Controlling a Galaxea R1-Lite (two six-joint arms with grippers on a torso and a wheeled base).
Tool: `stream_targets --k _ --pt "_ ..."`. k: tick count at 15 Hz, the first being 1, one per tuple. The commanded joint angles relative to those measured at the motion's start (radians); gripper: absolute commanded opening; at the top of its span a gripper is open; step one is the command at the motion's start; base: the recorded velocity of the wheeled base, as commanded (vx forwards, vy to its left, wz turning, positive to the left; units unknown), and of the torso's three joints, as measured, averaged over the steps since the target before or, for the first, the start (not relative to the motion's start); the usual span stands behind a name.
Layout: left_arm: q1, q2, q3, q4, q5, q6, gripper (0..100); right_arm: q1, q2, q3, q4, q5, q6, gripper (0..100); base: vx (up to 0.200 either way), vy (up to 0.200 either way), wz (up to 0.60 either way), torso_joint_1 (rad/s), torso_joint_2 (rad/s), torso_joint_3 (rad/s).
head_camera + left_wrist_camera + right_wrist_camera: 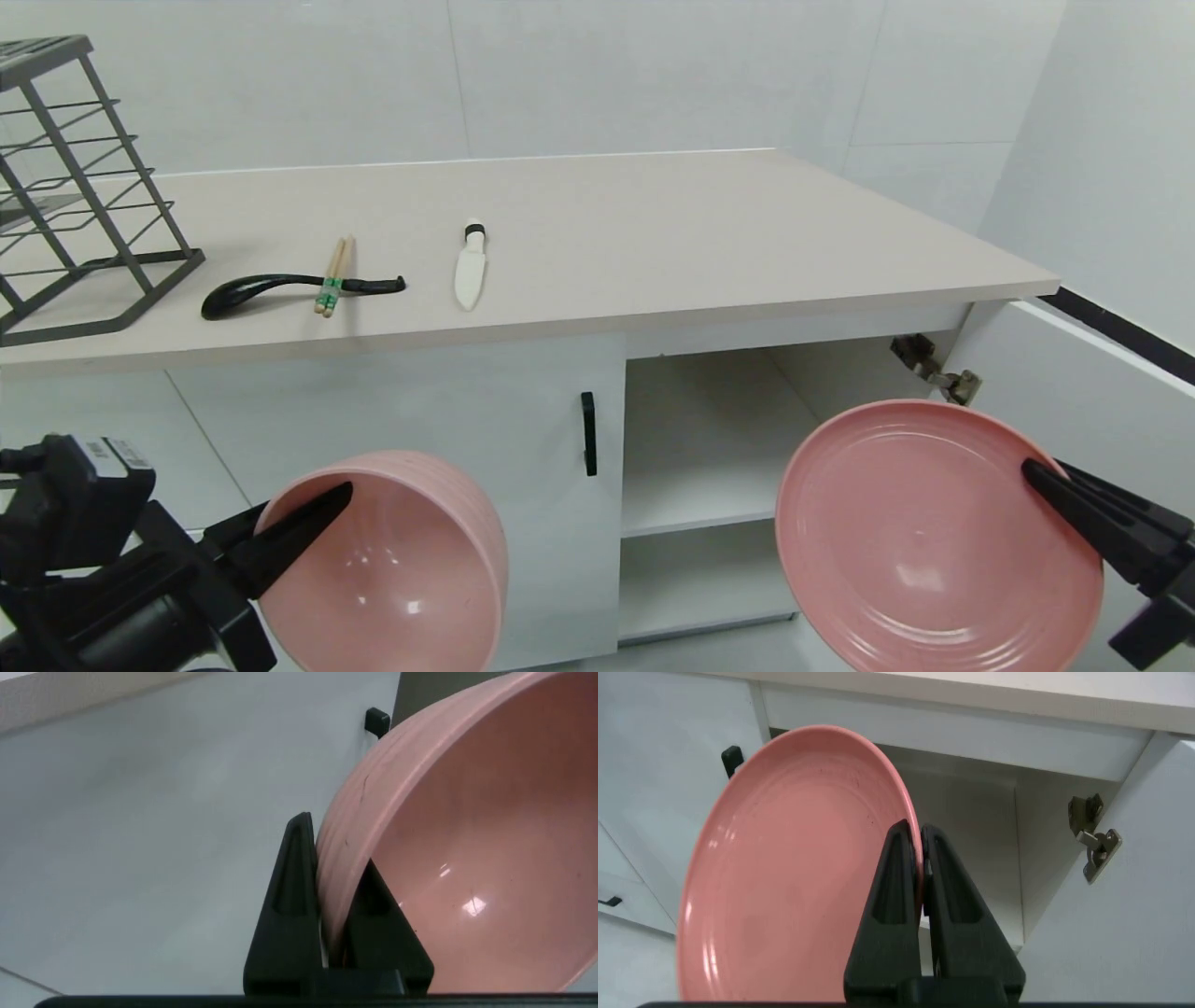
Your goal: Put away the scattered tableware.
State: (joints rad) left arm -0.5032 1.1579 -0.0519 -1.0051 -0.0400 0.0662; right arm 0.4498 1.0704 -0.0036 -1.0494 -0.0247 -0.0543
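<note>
gripping left: left gripper is clamping the rim of the bowl, before the shut door
right: right gripper is pinching the edge of the plate, before the open cabinet
counter: spoon, chopsticks, knife are lying

Pink ribbed bowl: tilted on edge, rim clamped by the left gripper, in front of the closed cabinet door. Pink plate: nearly upright, rim clamped by the right gripper. On the countertop, a black spoon lies flat, wooden chopsticks cross its handle, and a white knife lies near.
</note>
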Motion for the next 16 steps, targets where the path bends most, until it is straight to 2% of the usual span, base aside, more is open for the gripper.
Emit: stream_targets --k 1,3,5,7,8,16 --pt "0.000 0.000 0.000 0.000 0.000 0.000 0 -0.003 0.002 0.001 0.003 0.000 -0.007 0 0.000 0.000 0.00 0.000 0.00 0.000" --pt "0.000 0.000 0.000 0.000 0.000 -0.002 0 -0.011 0.002 0.001 0.008 0.000 -0.009 0 0.000 0.000 0.00 -0.114 0.13 0.052" --pt "0.000 0.000 0.000 0.000 0.000 0.000 0 -0.011 0.002 0.001 0.008 0.000 -0.007 0 0.000 0.000 0.00 -0.605 0.55 -0.046" --pt "0.000 0.002 0.000 0.002 0.000 -0.002 0 -0.010 0.002 0.001 0.006 0.000 -0.006 0 0.000 0.000 0.00 -0.686 0.30 -0.354" --pt "0.000 0.002 0.000 0.003 0.000 0.000 0 -0.006 0.002 0.001 0.008 0.000 -0.006 0 0.000 0.000 0.00 -0.339 0.11 -0.207" --pt "0.000 0.006 0.000 0.006 0.000 -0.002 0 -0.005 0.002 0.001 0.008 0.000 -0.006 0 0.000 0.000 0.00 -0.026 0.01 -0.024"
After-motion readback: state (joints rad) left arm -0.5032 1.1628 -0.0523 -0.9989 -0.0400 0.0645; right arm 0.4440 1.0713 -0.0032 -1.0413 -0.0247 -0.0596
